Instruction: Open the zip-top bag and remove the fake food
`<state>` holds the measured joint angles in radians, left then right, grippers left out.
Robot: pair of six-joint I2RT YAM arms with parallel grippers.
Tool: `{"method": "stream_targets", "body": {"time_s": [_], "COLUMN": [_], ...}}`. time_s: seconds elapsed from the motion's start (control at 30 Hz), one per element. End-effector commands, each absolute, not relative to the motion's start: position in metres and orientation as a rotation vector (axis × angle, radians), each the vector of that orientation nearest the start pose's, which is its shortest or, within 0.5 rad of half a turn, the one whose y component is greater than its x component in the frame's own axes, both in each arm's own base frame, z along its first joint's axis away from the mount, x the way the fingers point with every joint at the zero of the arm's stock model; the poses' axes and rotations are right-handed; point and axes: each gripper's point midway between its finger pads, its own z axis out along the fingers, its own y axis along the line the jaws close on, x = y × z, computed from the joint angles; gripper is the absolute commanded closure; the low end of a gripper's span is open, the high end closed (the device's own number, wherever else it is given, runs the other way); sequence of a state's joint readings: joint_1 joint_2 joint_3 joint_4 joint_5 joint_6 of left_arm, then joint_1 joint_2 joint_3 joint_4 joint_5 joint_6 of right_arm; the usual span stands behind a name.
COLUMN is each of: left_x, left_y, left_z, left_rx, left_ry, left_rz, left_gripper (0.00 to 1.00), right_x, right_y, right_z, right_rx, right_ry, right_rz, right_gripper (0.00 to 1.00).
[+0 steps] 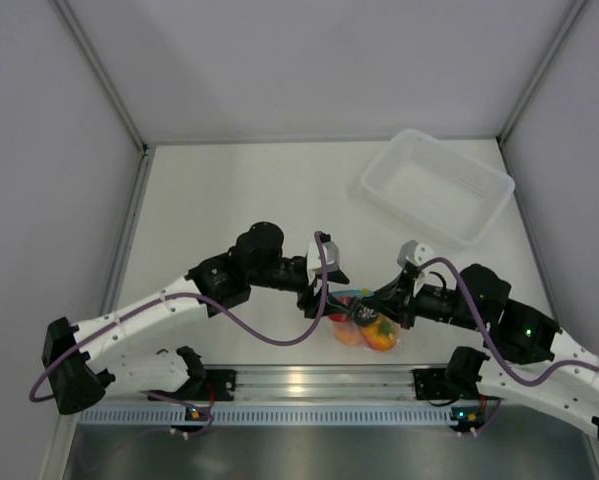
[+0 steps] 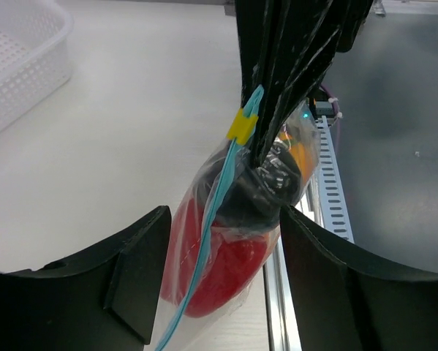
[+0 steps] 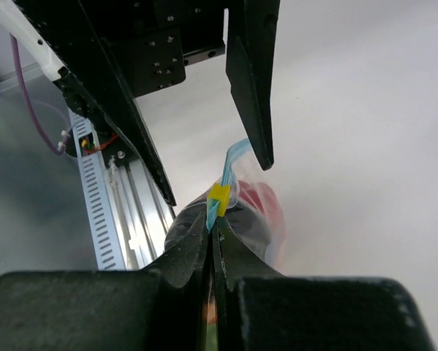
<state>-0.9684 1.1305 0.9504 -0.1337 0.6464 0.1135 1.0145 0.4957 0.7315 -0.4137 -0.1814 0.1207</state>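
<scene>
The zip-top bag [image 1: 364, 328] is held near the table's front edge, with the fake food inside. My right gripper [image 3: 212, 228] is shut on the light-blue zip strip just below its yellow slider [image 3: 219, 199]. In the left wrist view the right gripper's black fingers [image 2: 292, 66] come down from above to the slider [image 2: 243, 126]. My left gripper [image 2: 224, 245] is open, its jaws on either side of the zip strip's free end without touching it. The red pepper [image 2: 226, 274], the dark piece [image 2: 266, 186] and an orange fruit [image 2: 304, 157] show through the plastic.
The white translucent tray [image 1: 379, 176] stands at the back right and shows in the left wrist view [image 2: 14, 58]. The slotted metal rail [image 1: 299, 382] runs along the front edge, right beside the bag. Grey walls close in the table.
</scene>
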Motion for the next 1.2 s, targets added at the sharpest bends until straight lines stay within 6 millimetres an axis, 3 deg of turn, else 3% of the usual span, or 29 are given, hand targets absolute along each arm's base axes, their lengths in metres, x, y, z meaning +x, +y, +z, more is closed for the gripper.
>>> {"method": "stream_targets", "body": {"time_s": [0.0,0.27,0.5,0.63,1.03,1.17], "left_x": [0.113,0.097,0.095,0.091,0.086,0.086], "left_y": [-0.357,-0.360,-0.367,-0.369,-0.373,-0.376], "left_z": [0.303,0.335,0.334,0.334,0.322,0.319], "left_rx": [1.363,1.354,1.379,1.388,1.429,1.439], "left_ry": [1.279,1.122,1.125,1.112,1.130,1.135], "left_rz": [-1.178,-1.262,-1.305,-1.331,-1.378,-1.388], "left_gripper": [0.34,0.46,0.58,0.70,0.71,0.82], "right_x": [0.095,0.090,0.081,0.079,0.080,0.083], "right_y": [0.231,0.233,0.237,0.239,0.239,0.239], "right_z": [0.288,0.281,0.284,0.286,0.295,0.294], "right_rx": [-0.964,-1.006,-1.049,-1.057,-1.035,-1.025], "right_ry": [1.567,1.571,1.530,1.519,1.491,1.498], "right_rz": [0.972,0.993,1.039,1.051,1.061,1.049], "right_gripper": [1.00,1.00,1.00,1.00,1.00,1.00]}}
